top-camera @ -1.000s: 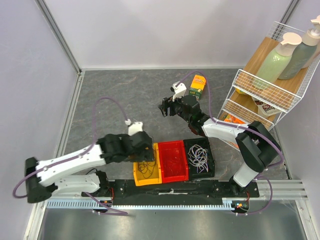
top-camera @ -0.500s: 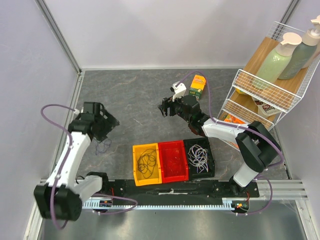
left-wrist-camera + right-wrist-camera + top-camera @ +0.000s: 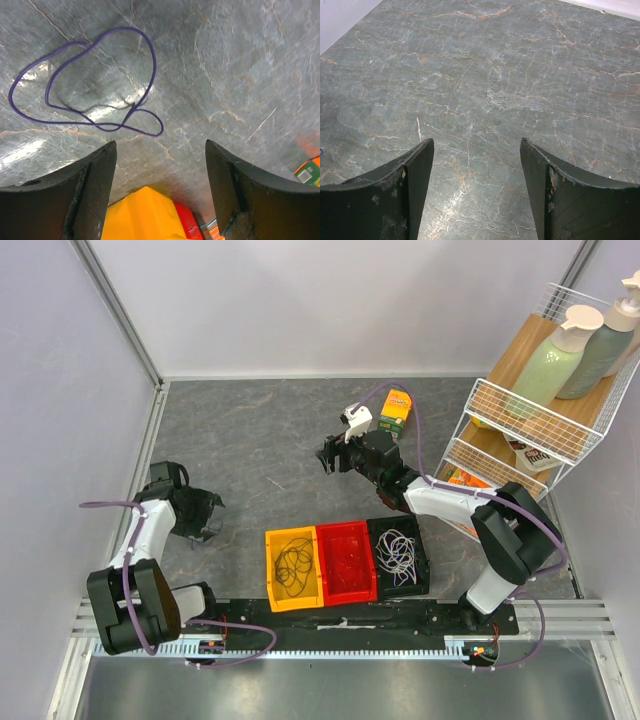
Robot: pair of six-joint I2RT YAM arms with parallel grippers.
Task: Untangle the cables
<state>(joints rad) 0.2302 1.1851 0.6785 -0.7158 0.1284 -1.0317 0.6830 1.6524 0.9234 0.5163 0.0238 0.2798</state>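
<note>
Left gripper [image 3: 159, 185] starting to close, gripping nothing. Thin purple looped cable [image 3: 154, 65] lying flat on grey marbled tabletop [image 3: 225, 75], just ahead of its fingertips. Right gripper [image 3: 477, 185] hanging open, also empty.

Purple cable [image 3: 154, 65] barely discernible from above, yellow bin [image 3: 142, 215] cut by bottom edge, carton [image 3: 311, 171] clipped at right

One cable [image 3: 154, 62] lies on the table [image 3: 260, 440], well left of the row of bins [image 3: 345, 562].
</note>
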